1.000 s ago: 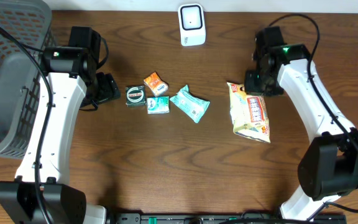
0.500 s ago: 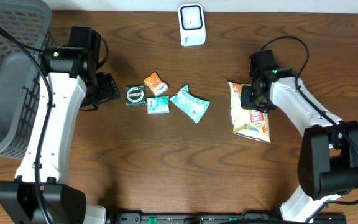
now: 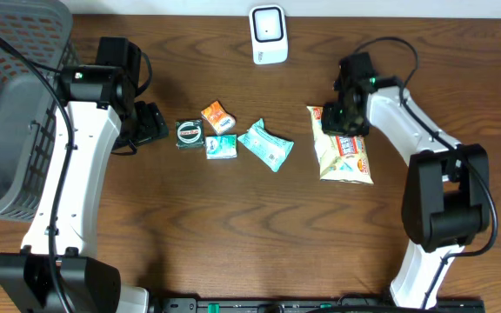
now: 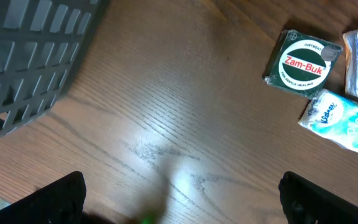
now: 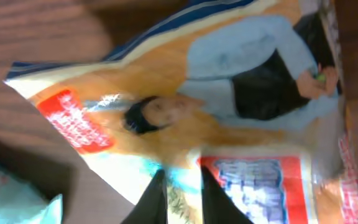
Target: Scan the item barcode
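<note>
At the upper edge of the snack bag (image 3: 346,152), the right gripper (image 5: 182,179) has its two fingers (image 5: 151,204) drawn close together, with nothing between them yet. I judge that it is not yet grasping the bag, though the wrist view is blurred. The bag lies flat on the table (image 3: 233,235), on the right side, printed face up. I cannot find a barcode on the face that shows.

Further out, the scanner (image 3: 268,35) stands at the far edge of the table, to the left of the bag and well apart from it. Between the two arms four small items lie close together: a green tin (image 3: 189,132), an orange packet (image 3: 217,115), a small tissue pack (image 3: 221,146) and a teal wipes packet (image 3: 265,144). The left gripper (image 4: 180,186) hangs fully released over bare wood just beside the green tin, holding nothing, and the basket (image 3: 7,104) is on its other side.

The step in hand seems to be the pick-up of the bag, not yet the scan. The next move calls for gripping the bag, lifting it clear of the table, carrying it toward the scanner, and turning it until the barcode side faces the scanner window. If the pinch is at one edge only, the bag may swing or slip.
</note>
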You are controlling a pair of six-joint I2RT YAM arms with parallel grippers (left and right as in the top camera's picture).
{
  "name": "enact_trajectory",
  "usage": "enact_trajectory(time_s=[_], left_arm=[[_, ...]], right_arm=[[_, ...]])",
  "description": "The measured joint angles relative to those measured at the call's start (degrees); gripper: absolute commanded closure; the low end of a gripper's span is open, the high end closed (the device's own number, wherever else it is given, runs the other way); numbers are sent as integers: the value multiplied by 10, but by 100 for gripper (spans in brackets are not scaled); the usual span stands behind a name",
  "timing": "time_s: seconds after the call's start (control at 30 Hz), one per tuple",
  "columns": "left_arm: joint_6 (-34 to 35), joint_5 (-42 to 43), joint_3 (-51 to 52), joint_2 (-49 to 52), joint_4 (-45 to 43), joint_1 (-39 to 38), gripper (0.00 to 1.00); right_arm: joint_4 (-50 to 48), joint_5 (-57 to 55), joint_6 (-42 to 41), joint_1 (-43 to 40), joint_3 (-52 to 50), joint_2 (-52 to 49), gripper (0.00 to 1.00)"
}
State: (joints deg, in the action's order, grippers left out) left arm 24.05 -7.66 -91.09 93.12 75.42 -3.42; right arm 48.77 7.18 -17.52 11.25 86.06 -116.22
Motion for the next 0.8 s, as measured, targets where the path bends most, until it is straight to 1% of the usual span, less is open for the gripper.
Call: enact_trajectory(time_s=[0.07,0.17,0.23,0.37,0.5,0.67,0.8], left_arm=[[0,0,0,0,0,0,2],[0,0,0,0,0,0,3],[0,0,0,0,0,0,2],[0,0,0,0,0,0,2],[0,0,0,0,0,0,2],[0,0,0,0,0,0,2],[0,0,0,0,0,0,2]], right_arm=[[69,2,14,0,50,-3,86],[174,-4,33,0,120,-3,92],[244,-19,42,0,155,-2,92],[319,-57,50,0,153,1,90],[314,-73,52,0,94,1,88],[217,-66,50,3,-15,1,90],[145,-28,50,15,-75,1,89]])
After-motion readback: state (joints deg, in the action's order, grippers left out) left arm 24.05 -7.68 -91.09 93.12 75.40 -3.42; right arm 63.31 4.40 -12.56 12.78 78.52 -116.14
